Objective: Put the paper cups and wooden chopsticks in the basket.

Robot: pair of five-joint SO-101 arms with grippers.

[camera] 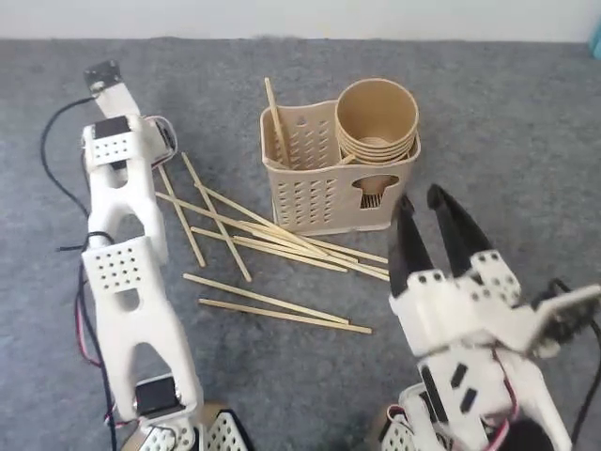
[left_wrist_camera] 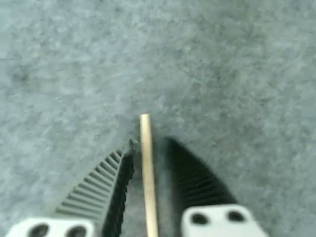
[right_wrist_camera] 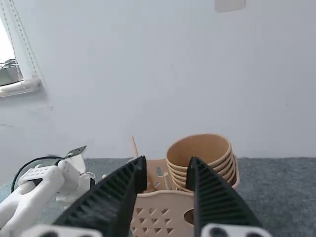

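We see the basket (camera: 310, 199) holding stacked paper cups (camera: 377, 115) (plus one upright chopstick (camera: 274, 117)). The right gripper (camera: 423, 199) hangs parted just beside it. The left gripper (left_wrist_camera: 150, 144), parted, straddles a loose chopstick (left_wrist_camera: 146, 170). Other chopsticks (camera: 272, 303) lie scattered alongside.

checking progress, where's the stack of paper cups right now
In the high view the stack of paper cups sits inside the basket, in the compartment on the right arm's side, next to a chopstick standing in the other compartment.
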